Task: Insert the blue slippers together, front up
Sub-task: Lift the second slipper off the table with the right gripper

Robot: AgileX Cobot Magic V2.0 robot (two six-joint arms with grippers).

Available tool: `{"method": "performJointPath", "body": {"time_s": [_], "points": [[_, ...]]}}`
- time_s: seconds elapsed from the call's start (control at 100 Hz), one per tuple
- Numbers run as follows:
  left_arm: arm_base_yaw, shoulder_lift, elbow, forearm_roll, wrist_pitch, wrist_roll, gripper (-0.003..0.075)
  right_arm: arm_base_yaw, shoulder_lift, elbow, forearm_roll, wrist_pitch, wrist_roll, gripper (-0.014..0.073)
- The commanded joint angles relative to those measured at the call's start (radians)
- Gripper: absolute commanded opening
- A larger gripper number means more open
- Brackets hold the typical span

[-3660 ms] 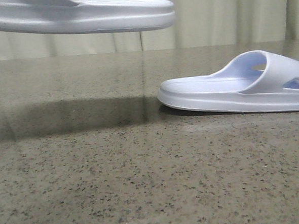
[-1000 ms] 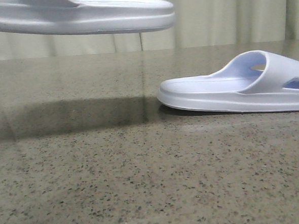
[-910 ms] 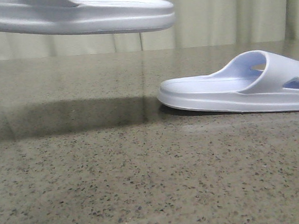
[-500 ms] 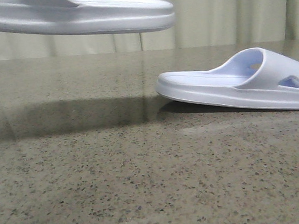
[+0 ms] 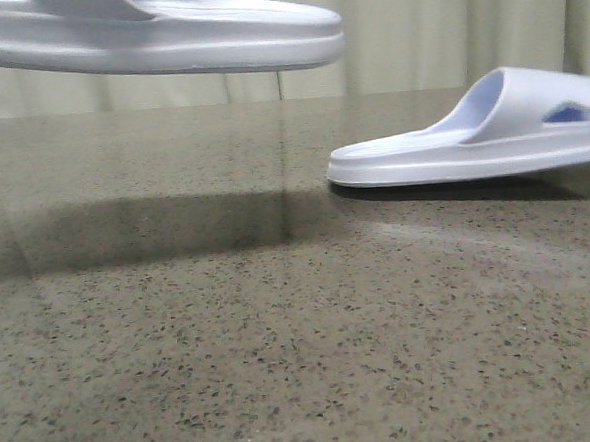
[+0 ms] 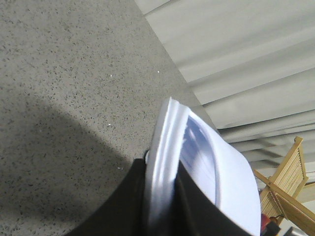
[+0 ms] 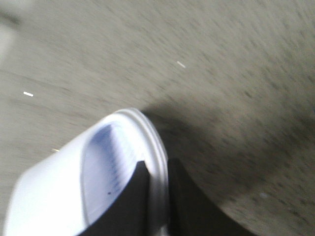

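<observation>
Two blue slippers show. One pale slipper point(image 5: 163, 34) hangs in the air at the upper left of the front view, sole down, roughly level. In the left wrist view my left gripper point(image 6: 160, 172) is shut on that slipper's point(image 6: 216, 167) side rim, with a black finger point(image 6: 130, 201) on each side. The other slipper point(image 5: 490, 134) is at the right, raised just off the table over its shadow, strap to the right. My right gripper point(image 7: 157, 172) is shut on its point(image 7: 64, 191) sole edge; that view is motion-blurred. Neither gripper shows in the front view.
A speckled grey-brown stone table point(image 5: 282, 332) fills the scene, with a pale pleated curtain point(image 5: 434, 32) behind it. A wooden chair frame point(image 6: 290, 167) stands beyond the table's edge in the left wrist view.
The right slipper has come up off the table and shifted to the right and upward in my right gripper. The left slipper stays held aloft, almost unmoved.
</observation>
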Motion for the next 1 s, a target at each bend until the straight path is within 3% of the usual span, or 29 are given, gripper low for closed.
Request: {"method": "performJointPath", "body": {"time_s": [0.0, 0.34, 0.69, 0.99], "points": [[0.000, -0.004, -0.035, -0.034, -0.005, 0.002, 0.0016, -0.006, -0.079, -0.074, -0.007, -0.075, -0.015, -0.0107], [0.000, -0.004, -0.035, -0.033, 0.013, 0.002, 0.0016, -0.006, -0.221, -0.232, -0.019, 0.010, -0.015, -0.0107], [0.000, -0.004, -0.035, -0.073, 0.036, 0.002, 0.0016, -0.002, -0.314, -0.244, 0.021, 0.159, -0.015, -0.0107], [0.000, -0.004, -0.035, -0.103, 0.065, 0.002, 0.0016, 0.038, -0.361, -0.244, 0.241, 0.249, -0.188, -0.0107]]}}
